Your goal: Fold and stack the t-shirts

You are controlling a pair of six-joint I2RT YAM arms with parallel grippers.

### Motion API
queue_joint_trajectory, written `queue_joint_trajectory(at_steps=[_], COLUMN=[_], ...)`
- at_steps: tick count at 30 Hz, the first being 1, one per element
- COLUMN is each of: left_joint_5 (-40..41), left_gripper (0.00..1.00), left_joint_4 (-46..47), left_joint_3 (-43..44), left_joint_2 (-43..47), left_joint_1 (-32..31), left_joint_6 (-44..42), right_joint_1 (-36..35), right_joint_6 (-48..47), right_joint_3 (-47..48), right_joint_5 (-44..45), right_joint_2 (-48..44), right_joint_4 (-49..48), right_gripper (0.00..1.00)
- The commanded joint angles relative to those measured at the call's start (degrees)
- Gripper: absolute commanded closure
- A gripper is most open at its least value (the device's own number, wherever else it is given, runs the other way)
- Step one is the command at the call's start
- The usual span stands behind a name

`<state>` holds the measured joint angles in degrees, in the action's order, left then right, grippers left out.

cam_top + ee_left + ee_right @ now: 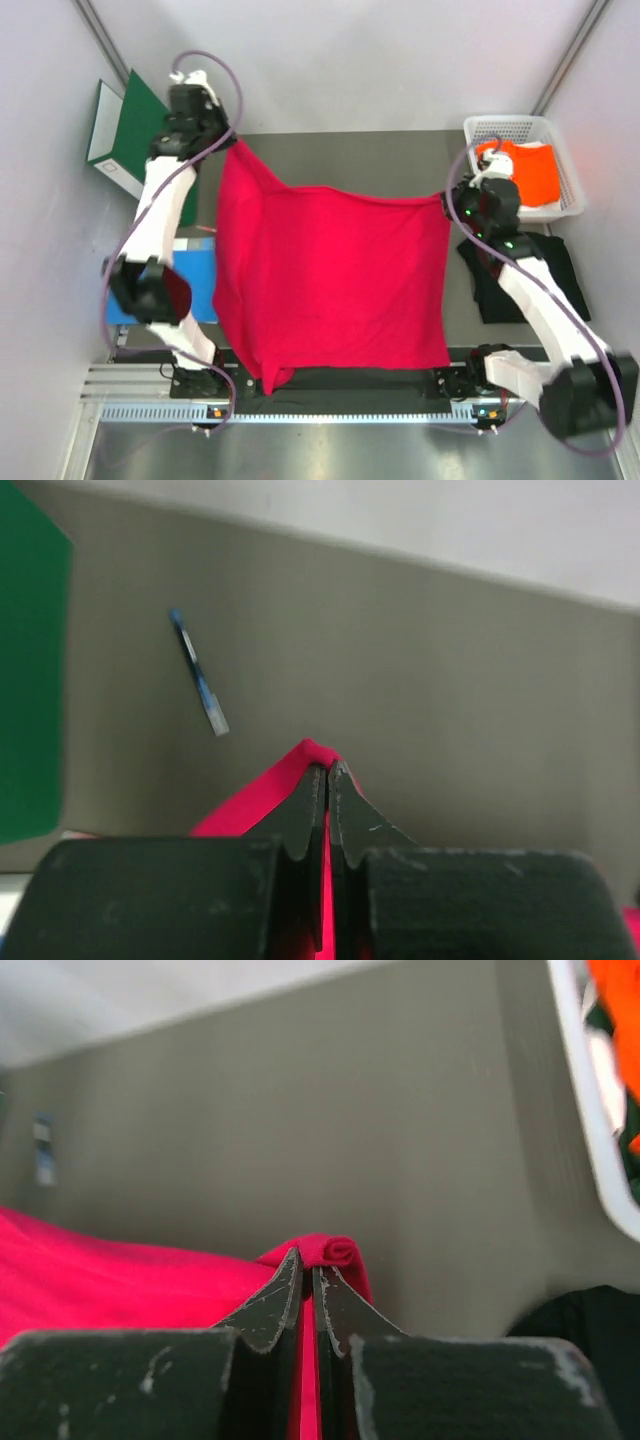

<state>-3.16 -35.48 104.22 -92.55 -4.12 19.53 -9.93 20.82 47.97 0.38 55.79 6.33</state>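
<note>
While lifted by two corners, hangs spread wide over the middle of the surface (350, 150) as the crimson t-shirt (330, 280), with its lower edge trailing to the near side by the arm bases. Gripped at the far-left corner by the left claw (327, 770), closed tight on a fold of red cloth. Gripped at the right corner by the right claw (305, 1260), likewise closed, with a small roll of cloth poking past the tips.

Crowded on the right by a white basket (572, 190) with the orange t-shirt (530, 170) inside, and by the black t-shirt (565, 275) lying flat just nearer, crossed by the right arm. Flanked on the left by a green board (140, 110) against the wall and a flat blue sheet (195, 275) partly under the left arm.

Runs left to right along the top edge between the claws, left corner farther back than the right. Looks about as wide as deep from above. Cannot tell neckline or sleeves.
</note>
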Motion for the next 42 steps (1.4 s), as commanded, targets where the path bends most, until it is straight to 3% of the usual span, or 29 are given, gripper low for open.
queue_joint_trajectory(at_steps=[1,5,8,12,15,22,42], left_joint_5=[0.6,0.9,1.2,2.6,2.6,5.4,8.2], left_gripper=[1.0,1.0,1.0,1.0,1.0,1.0,1.0], left_joint_4=[3.6,1.4,-0.7,0.8,1.7,6.7,-0.8], left_joint_3=[9.8,22.5,32.0,33.6,31.3,15.8,-16.3], left_joint_2=[-12.7,-29.8,-37.1,-39.0,-37.8,-25.3,-0.6], left_joint_1=[-2.4,-3.3,-3.4,-3.4,-3.4,-3.4,-3.4], left_joint_6=[-2.1,-0.5,0.8,0.9,0.9,0.9,3.8], right_joint_1=[0.5,0.8,1.8,3.0,3.7,4.9,6.4], right_joint_6=[0.7,1.0,1.0,1.0,1.0,0.9,1.9], right_joint_3=[2.7,10.6,19.0,26.7,28.7,25.3,22.3], right_joint_5=[1.0,0.8,0.0,-2.8,-2.9,-2.8,-9.3], right_joint_2=[14.4,31.2,41.7,50.1,51.9,48.2,49.3], right_joint_4=[-17.6,-21.1,-19.5,-18.1,-16.5,-16.1,-5.5], right_gripper=[1.0,1.0,1.0,1.0,1.0,1.0,1.0])
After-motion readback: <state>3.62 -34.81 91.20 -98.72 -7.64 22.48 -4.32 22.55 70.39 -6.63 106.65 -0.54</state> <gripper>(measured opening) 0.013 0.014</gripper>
